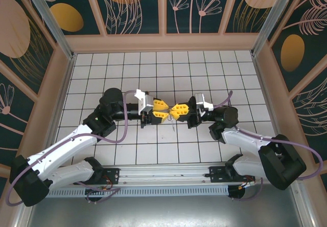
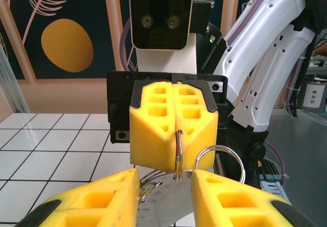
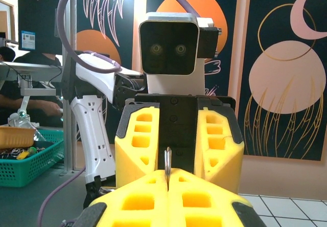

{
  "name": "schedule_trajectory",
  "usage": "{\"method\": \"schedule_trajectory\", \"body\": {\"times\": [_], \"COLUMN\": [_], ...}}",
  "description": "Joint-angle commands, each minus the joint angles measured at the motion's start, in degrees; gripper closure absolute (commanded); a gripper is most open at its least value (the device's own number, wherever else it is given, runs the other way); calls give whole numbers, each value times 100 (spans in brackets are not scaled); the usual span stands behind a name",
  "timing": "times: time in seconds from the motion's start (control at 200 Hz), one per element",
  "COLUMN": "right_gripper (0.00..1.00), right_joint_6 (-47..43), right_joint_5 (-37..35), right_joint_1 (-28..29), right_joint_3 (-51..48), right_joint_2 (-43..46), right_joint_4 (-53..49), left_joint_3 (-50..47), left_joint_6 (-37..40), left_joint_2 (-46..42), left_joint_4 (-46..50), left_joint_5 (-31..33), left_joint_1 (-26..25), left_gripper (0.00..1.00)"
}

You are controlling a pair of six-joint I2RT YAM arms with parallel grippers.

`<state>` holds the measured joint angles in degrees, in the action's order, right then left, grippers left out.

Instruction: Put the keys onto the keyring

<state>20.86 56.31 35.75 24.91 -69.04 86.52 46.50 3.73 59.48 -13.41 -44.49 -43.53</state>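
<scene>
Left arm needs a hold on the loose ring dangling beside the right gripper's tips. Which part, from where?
Probably the outer arc of the loose ring, away from the shut right gripper. It hangs face-on to the open left gripper, so come straight ahead, one finger through the loop, one outside.
</scene>
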Motion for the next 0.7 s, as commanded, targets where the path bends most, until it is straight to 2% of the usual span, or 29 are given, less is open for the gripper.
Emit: {"method": "schedule_trajectory", "body": {"times": [0.0,0.39,0.47,0.53,0.671,0.696], "right_gripper": [100,100,100,100,100,96], "right_joint_6": [-139,-243,-278,-314,-558,-666], "right_joint_5": [-173,-147,-138,-155,-240,-268], "right_joint_1": [46,77,81,81,87,87], "right_joint_3": [-3,-38,-38,-38,3,26], "right_joint_2": [138,154,187,224,374,430], "right_joint_4": [63,-59,-140,-195,-709,-936], "left_joint_3": [166,228,229,236,266,292], "left_joint_6": [141,90,82,91,148,172], "left_joint_2": [6,50,46,20,-33,-33], "left_joint_4": [-48,-125,-124,-105,36,112], "left_joint_5": [-14,-62,-60,-45,77,136], "left_joint_1": [-45,-56,-59,-57,-55,-59], "left_gripper": [67,86,91,100,100,100]}}
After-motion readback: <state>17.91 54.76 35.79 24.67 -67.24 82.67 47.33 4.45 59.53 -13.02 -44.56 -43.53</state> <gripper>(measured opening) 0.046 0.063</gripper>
